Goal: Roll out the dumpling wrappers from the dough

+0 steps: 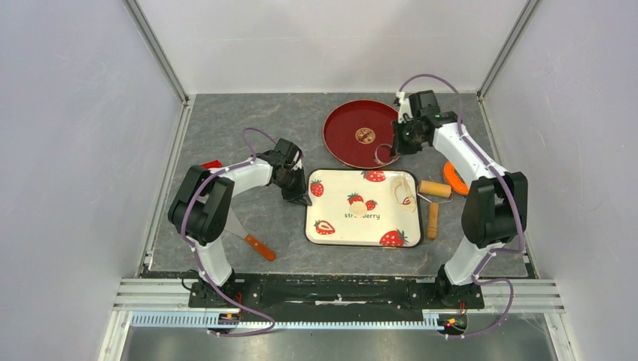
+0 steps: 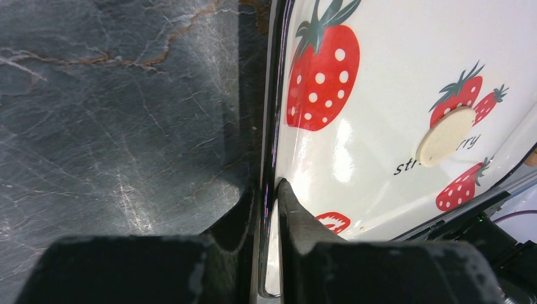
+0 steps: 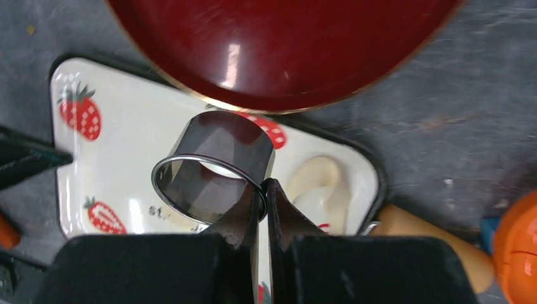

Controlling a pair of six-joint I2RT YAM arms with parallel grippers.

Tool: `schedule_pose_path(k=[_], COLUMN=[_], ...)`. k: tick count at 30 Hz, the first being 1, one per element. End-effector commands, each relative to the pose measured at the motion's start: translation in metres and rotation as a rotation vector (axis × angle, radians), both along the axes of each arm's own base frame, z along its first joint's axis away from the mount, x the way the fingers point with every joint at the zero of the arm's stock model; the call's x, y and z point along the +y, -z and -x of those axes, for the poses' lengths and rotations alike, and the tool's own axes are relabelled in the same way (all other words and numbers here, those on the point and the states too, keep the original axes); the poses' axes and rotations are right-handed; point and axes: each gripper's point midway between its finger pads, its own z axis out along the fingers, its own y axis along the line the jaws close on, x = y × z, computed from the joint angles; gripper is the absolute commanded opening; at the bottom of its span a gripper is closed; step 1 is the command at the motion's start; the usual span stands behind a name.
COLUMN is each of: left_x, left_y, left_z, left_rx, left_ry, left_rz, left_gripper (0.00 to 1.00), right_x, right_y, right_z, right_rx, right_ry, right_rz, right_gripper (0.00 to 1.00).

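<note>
So that the tray (image 2: 392, 50) would not slide, we pinched its left rim with our left hand (image 2: 271, 190). Our right hand (image 3: 263, 190) pinched the metal ring (image 3: 212, 166) by its wall, near the red plate (image 3: 285, 50). One round wrapper (image 2: 445, 135) lay in the tray's middle, with spare dough (image 3: 320, 180) at its right end.

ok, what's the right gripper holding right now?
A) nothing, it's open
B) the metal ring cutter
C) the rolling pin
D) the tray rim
B: in the right wrist view the right gripper has its fingers shut on the wall of the metal ring cutter. The rim of the tray is pinched by the left gripper instead.
</note>
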Motion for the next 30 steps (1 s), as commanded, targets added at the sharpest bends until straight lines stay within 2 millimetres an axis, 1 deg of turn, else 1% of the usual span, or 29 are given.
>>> schedule_pose_path(k=[1,3,5,9,10,12,14,16,18,19,23,25,27,30], left_x=[0.028,0.026,0.026,0.025,0.024,0.023,0.023,0.022,0.020,0.018,0.013,0.010,0.007,0.002], left_y=[0.036,0.035,0.034,0.033,0.033,0.031,0.030,0.027,0.023,0.021,0.005,-0.004,-0.012,-0.027], left_z=[0.028,0.027,0.026,0.025,0.025,0.024,0.023,0.021,0.018,0.017,0.010,0.006,0.002,-0.004], left_rx=[0.101,0.100,0.097,0.092,0.091,0.085,0.080,0.072,0.054,0.043,-0.020,-0.050,-0.075,-0.120], left_ry=[-0.015,-0.012,-0.009,-0.006,-0.005,-0.004,-0.005,-0.005,0.000,0.006,0.010,0.009,0.004,-0.009], left_rz=[-0.160,-0.155,-0.151,-0.147,-0.147,-0.140,-0.138,-0.134,-0.120,-0.105,-0.069,-0.050,-0.028,0.012], left_gripper=[0.02,0.02,0.02,0.02,0.02,0.02,0.02,0.02,0.03,0.06,0.21,0.29,0.34,0.41], right_x=[-0.049,-0.074,-0.095,-0.141,-0.150,-0.157,-0.159,-0.159,-0.158,-0.157,-0.158,-0.157,-0.156,-0.152], right_y=[-0.010,-0.006,0.001,0.023,0.030,0.041,0.048,0.055,0.059,0.060,0.059,0.057,0.054,0.050], right_z=[-0.037,-0.045,-0.050,-0.050,-0.048,-0.045,-0.042,-0.039,-0.036,-0.034,-0.031,-0.031,-0.031,-0.032], right_rx=[-0.057,-0.057,-0.037,0.020,0.037,0.068,0.088,0.105,0.114,0.115,0.105,0.095,0.089,0.079], right_ry=[0.172,0.245,0.304,0.429,0.452,0.468,0.467,0.464,0.462,0.459,0.458,0.455,0.452,0.444], right_rz=[0.024,0.032,0.034,0.075,0.086,0.088,0.093,0.096,0.095,0.093,0.098,0.093,0.086,0.063], right_gripper=[0.00,0.00,0.00,0.00,0.00,0.00,0.00,0.02,0.13,0.18,0.44,0.54,0.62,0.69])
